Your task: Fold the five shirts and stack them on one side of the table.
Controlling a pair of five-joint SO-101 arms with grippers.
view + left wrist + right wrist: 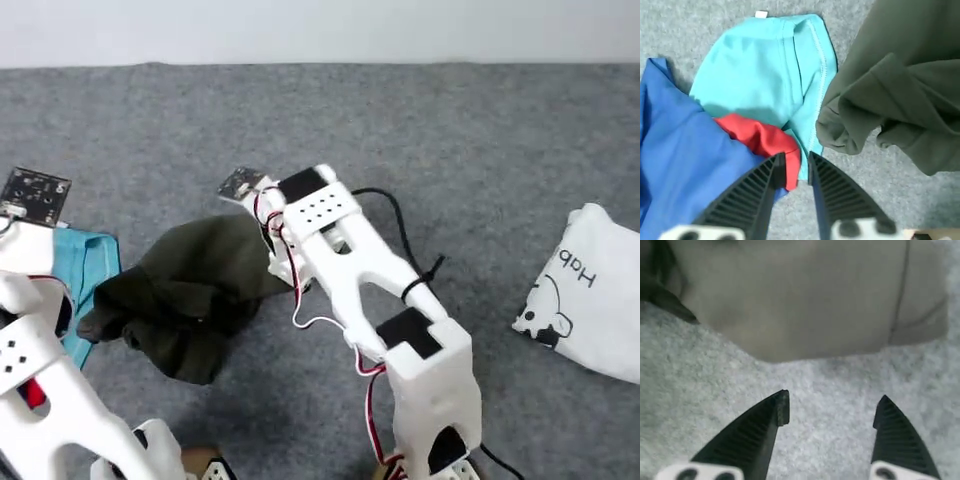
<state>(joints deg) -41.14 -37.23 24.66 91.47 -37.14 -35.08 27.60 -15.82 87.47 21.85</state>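
**Hovering at the shirts with empty grippers**

Heaped at far left: blue shirt [685, 165], red shirt [757, 136], teal shirt [765, 65], with left gripper [796, 161] just above the red one, jaws a narrow slit apart, clamping nothing. Crumpled mid-table: green shirt [195, 290], with right gripper [832, 407] beside it, jaws wide, empty. Lying far right: white shirt [590, 295].

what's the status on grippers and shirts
Left gripper barely open over red shirt. Right gripper open over carpet, beside crumpled olive shirt. Red lies on teal shirt and partly under blue shirt.
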